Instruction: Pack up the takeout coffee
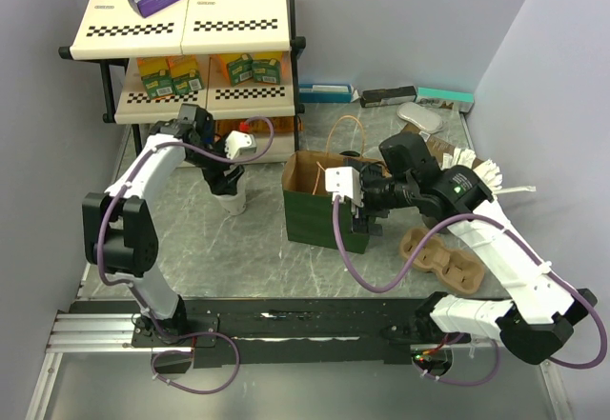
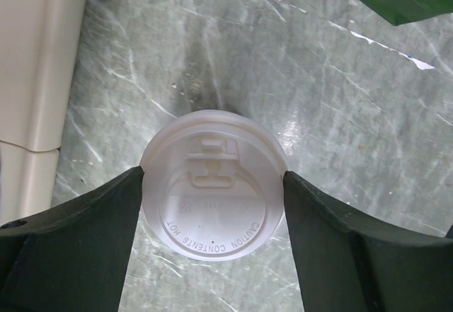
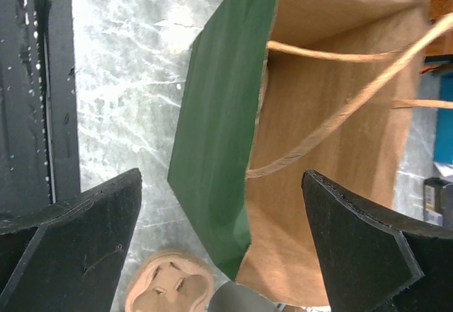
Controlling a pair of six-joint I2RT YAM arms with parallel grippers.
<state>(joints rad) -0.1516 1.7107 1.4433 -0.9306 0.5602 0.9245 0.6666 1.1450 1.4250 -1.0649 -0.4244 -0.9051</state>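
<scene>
The left arm rises from its base with its elbow out to the left. Its forearm reaches toward the far side, and the wrist bends so the left gripper (image 1: 230, 190) angles downward. Its fingers (image 2: 106, 220) close against a cup (image 2: 212, 192) at the lid (both tips touching). The right arm stretches from its base up and leftward. The right gripper (image 1: 360, 222) angles downward with its fingers (image 3: 78, 234) spread wide apart.
</scene>
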